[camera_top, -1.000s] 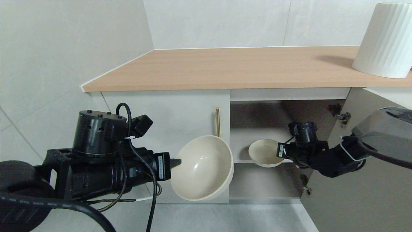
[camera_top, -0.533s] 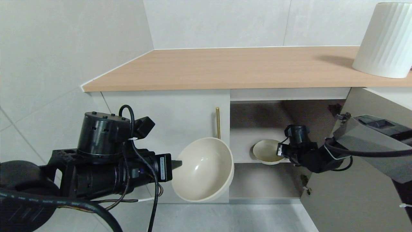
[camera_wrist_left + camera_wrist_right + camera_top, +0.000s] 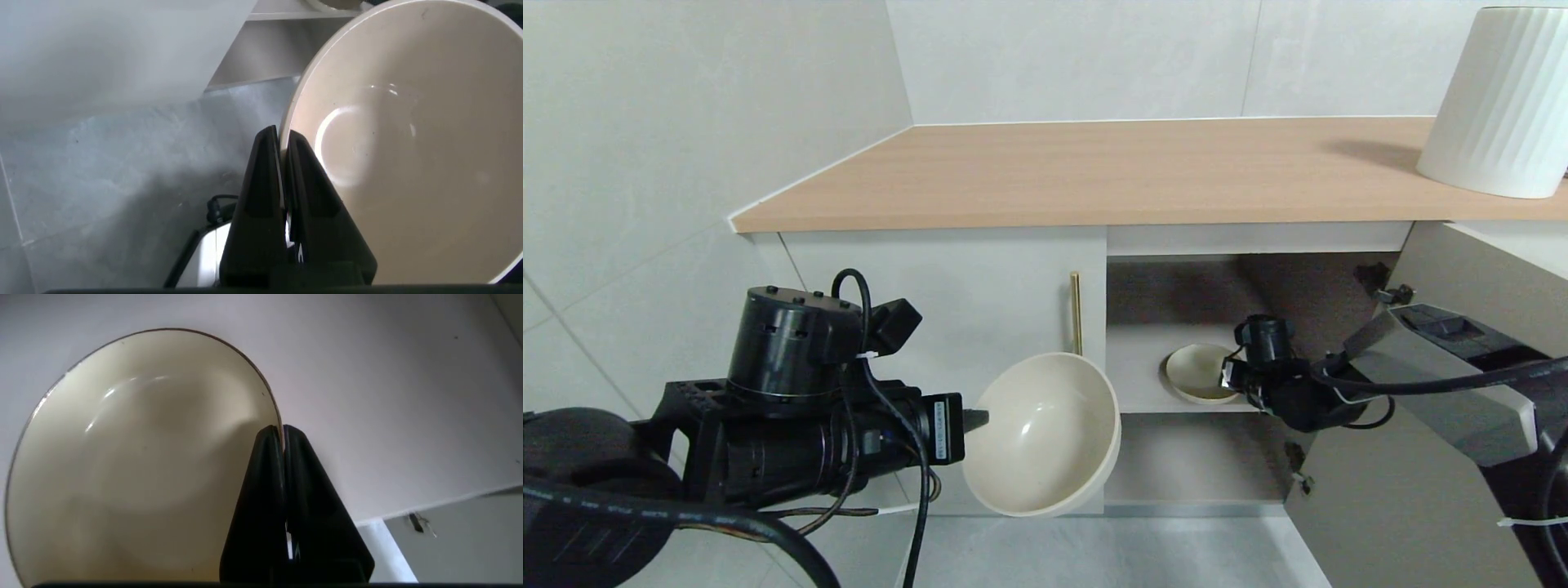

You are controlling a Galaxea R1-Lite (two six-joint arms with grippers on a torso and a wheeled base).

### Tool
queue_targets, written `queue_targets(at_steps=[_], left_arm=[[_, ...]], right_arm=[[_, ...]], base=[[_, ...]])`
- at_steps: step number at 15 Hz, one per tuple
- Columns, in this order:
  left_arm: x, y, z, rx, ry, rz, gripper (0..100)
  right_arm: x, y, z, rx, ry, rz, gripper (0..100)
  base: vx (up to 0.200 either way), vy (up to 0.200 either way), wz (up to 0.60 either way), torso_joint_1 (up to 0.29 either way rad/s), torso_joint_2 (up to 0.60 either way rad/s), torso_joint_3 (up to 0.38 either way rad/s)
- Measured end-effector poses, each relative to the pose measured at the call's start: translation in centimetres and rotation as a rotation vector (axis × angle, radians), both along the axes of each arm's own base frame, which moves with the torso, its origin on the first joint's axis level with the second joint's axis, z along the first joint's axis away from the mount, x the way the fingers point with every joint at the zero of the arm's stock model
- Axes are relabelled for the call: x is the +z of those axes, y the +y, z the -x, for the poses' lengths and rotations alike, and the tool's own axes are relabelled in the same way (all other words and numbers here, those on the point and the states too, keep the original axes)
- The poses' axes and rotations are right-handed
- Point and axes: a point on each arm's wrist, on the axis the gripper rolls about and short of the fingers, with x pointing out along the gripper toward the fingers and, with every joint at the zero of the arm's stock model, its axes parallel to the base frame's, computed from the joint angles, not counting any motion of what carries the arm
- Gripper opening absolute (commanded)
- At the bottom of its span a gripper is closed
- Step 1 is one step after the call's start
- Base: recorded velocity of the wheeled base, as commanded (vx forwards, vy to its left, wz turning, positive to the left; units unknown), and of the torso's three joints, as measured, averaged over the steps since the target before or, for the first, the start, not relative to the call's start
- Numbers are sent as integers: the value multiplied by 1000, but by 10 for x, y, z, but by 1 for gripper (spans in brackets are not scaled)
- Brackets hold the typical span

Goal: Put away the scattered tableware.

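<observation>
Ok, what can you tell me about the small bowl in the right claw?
The small bowl is cream, glossy, shallow and round, with a thin darker rim, and empty. The right claw pinches its rim. It is inside the open cabinet, level with its shelf; whether it rests there is unclear.

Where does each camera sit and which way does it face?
Head view: on the head, facing down at the open cupboard; both arms, left tool gripping large bowl, right tool gripping small bowl.
Left wrist view: behind left tool, facing large bowl's rim.
Right wrist view: behind right tool, facing small bowl's rim.
Shared: head and each wrist view show that arm's bowl.
</observation>
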Motion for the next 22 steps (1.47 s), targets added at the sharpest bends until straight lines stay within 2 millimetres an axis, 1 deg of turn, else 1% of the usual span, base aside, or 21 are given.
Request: queue_targets(at_steps=[3, 9, 10, 13, 15, 17, 18, 20, 22], left_arm=[[0, 0, 0, -1, 0, -1, 0], [0, 0, 0, -1, 1, -1, 0], [-1, 0, 0, -1, 2, -1, 0], [-2, -1, -1, -1, 6, -4, 0], [-2, -2, -1, -5, 4, -4, 0], [-2, -5, -3, -12, 2, -6, 0], [-2, -7, -5, -10, 0, -15, 0], [-7, -11, -13, 2, -11, -62, 0], [-15, -21, -19, 24, -19, -124, 0]], right_arm=[[-1, -1, -7, -22, -19, 4, 0], [-2, -3, -13, -36, -37, -8, 0], [-2, -3, -14, -41, -40, -7, 100], [-2, -5, -16, -57, -51, -21, 100], [3, -5, -15, -65, -59, -34, 100], [15, -6, -7, -68, -63, -46, 100], [25, -6, 1, -61, -61, -51, 100], [47, 1, 26, -6, -25, -63, 100], [75, 13, 60, 87, 38, -79, 100]], base=[[0, 0, 0, 0, 0, 0], [0, 0, 0, 0, 0, 0], [0, 0, 0, 0, 0, 0], [0, 0, 0, 0, 0, 0], [0, 0, 0, 0, 0, 0], [0, 0, 0, 0, 0, 0], [0, 0, 0, 0, 0, 0], [0, 0, 0, 0, 0, 0], [0, 0, 0, 0, 0, 0]])
